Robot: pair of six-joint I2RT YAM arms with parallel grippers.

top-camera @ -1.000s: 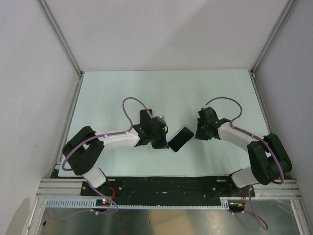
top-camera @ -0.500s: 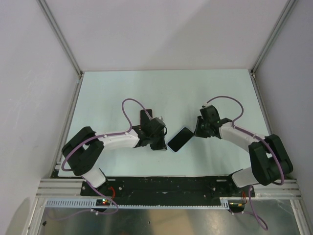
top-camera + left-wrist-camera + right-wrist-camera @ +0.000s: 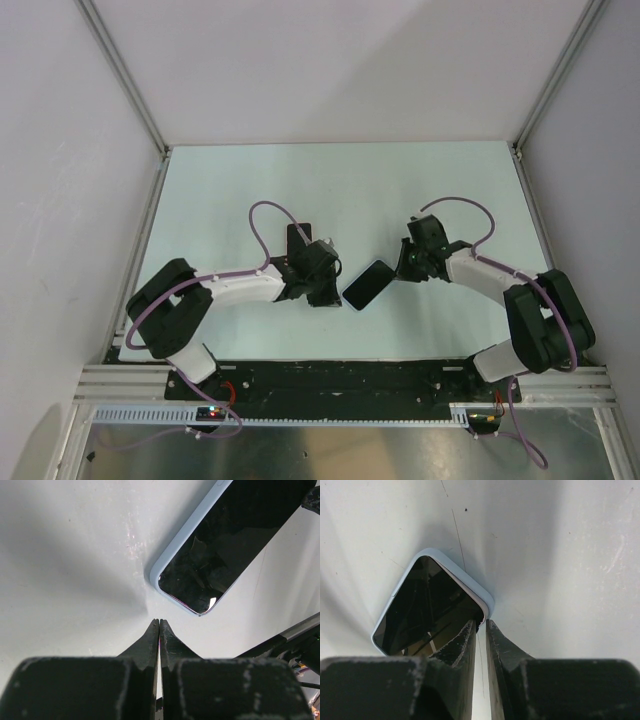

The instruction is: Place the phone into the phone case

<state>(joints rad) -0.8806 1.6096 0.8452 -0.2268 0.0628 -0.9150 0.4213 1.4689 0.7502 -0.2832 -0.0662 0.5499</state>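
Observation:
The black phone (image 3: 367, 284) lies face up on the table, set inside the light-blue phone case (image 3: 176, 541), whose rim frames it. In the left wrist view the phone (image 3: 225, 545) has one corner pointing toward my left gripper (image 3: 159, 621), which is shut and empty a short way from that corner. My left gripper (image 3: 328, 288) sits just left of the phone. My right gripper (image 3: 480, 622) has its jaws a narrow slit apart, tips right at the case's (image 3: 470, 582) near corner; one fingertip (image 3: 470, 626) overlaps the phone's (image 3: 425, 610) glass. My right gripper (image 3: 400, 270) touches the phone's right end.
The pale table (image 3: 330, 190) stretches behind both arms, bounded by white walls and aluminium rails (image 3: 140, 260). A purple cable (image 3: 268, 215) loops above the left arm, another above the right arm (image 3: 480, 215).
My right gripper has narrowed its jaws and edged left against the case's corner. The phone in its case shifted slightly left. The left gripper backed off a little and stays shut.

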